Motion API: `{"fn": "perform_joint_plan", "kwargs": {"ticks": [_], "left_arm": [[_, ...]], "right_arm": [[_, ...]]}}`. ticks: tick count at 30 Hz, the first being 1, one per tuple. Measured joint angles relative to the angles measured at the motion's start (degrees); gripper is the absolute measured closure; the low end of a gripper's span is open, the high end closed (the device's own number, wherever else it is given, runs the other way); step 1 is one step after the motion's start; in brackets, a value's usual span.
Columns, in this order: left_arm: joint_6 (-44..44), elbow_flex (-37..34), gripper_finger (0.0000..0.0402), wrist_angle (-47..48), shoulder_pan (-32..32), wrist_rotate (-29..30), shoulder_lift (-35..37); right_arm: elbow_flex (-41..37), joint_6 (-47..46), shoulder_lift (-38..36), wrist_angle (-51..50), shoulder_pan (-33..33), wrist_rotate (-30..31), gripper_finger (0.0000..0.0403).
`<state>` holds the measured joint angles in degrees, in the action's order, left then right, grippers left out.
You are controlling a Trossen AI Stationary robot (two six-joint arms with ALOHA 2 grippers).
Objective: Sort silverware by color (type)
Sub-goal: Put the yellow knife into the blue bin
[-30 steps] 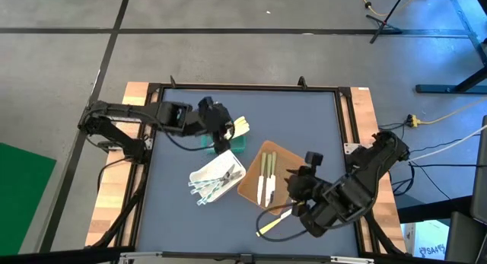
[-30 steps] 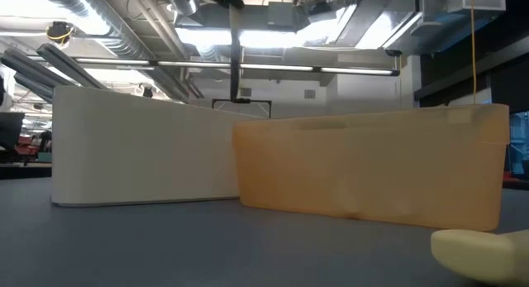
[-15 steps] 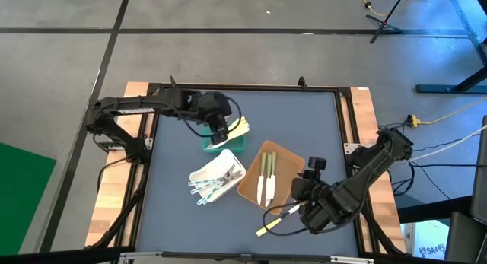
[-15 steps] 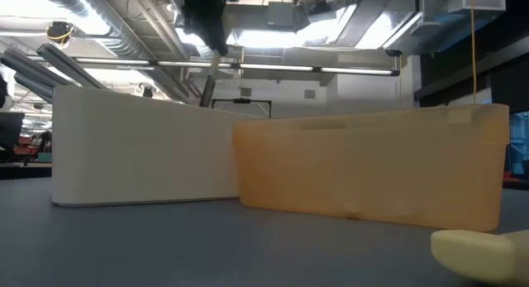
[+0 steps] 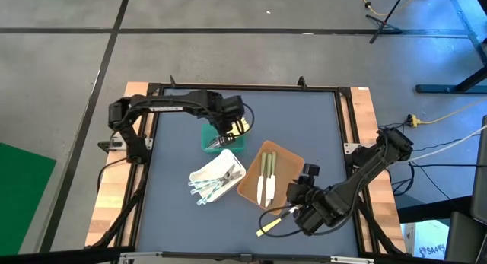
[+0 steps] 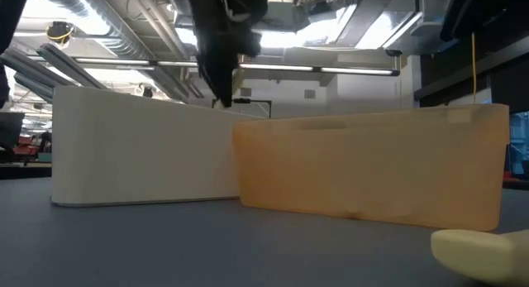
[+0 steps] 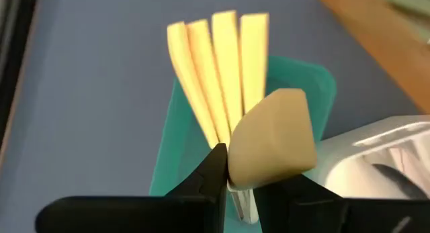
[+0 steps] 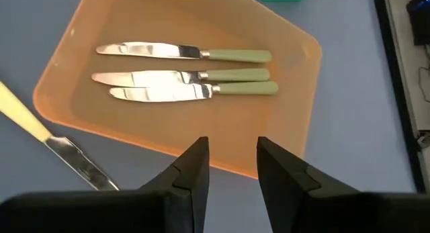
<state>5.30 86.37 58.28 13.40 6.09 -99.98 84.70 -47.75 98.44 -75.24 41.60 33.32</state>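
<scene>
- Landmark: brown tray (image 5: 268,178) on the tabletop (image 5: 304,119).
- Right tool (image 8: 228,159) hovered at the tray's near edge, fingers parted, empty.
- A cream-handled knife (image 5: 275,220) lay just beside it, nearer than the tray.
- Three green-handled knives (image 8: 185,72) lay inside the tray.
- White tray (image 5: 217,176) touched its left side, holding blue-and-white-handled utensils (image 5: 211,186).
- Farther off, the left tool (image 7: 238,186) was clamped on a cream utensil (image 7: 272,139) over the green tray (image 7: 316,92), which held four cream handles (image 7: 218,65).

From my seat, both arms read as near-black, jointed segments with rounded housings. The left arm (image 5: 163,106), in the upper left of the overhead frame, was slim and long, with a thin dark cable looping by its wrist. The right arm (image 5: 358,176), lower right, looked bulkier near the wrist. In the wrist frames I saw matte black, flat-faced, squared fingers (image 8: 190,172) with bevelled edges.
</scene>
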Motion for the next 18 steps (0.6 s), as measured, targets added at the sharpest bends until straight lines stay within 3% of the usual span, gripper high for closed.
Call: {"fn": "perform_joint_plan", "kwargs": {"ticks": [18], "left_arm": [[-1.42,-0.02,0.0356,-2.33,2.83,0.54,-8.20]], "right_arm": [[-6.25,2.20,0.03,9.63,0.00,-4.06,0.0292]]}}
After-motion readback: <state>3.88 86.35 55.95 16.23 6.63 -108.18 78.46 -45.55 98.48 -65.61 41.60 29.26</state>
